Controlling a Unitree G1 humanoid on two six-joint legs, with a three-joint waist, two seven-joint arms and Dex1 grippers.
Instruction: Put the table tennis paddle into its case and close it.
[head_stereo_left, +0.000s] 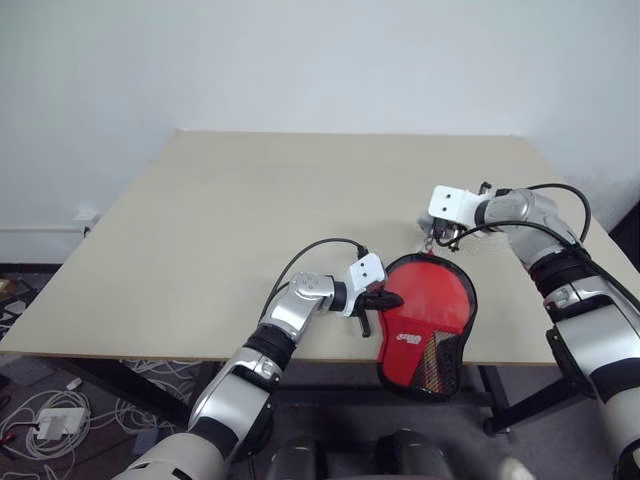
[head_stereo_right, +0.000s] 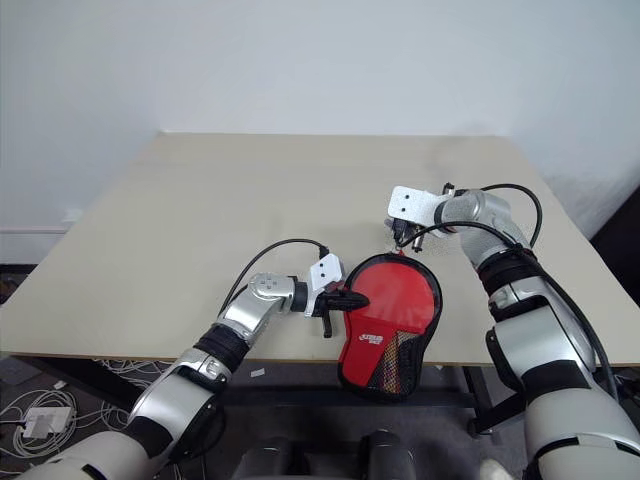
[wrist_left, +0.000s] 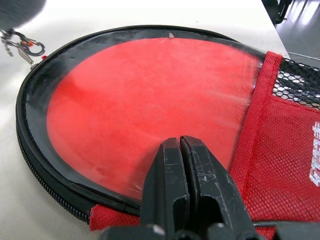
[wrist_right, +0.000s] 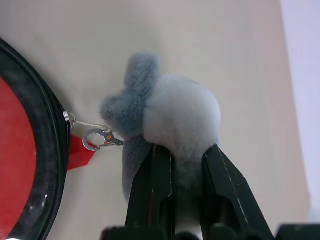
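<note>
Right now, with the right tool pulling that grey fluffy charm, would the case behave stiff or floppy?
The case is probably soft fabric, yet its round end lies flat. The fluffy charm squashes between the right tool, so likely light.

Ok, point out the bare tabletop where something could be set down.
The table is bare from its far edge down to the arms, widest on the robot's left. The near right edge is crowded: the case, left hand and right hand.
</note>
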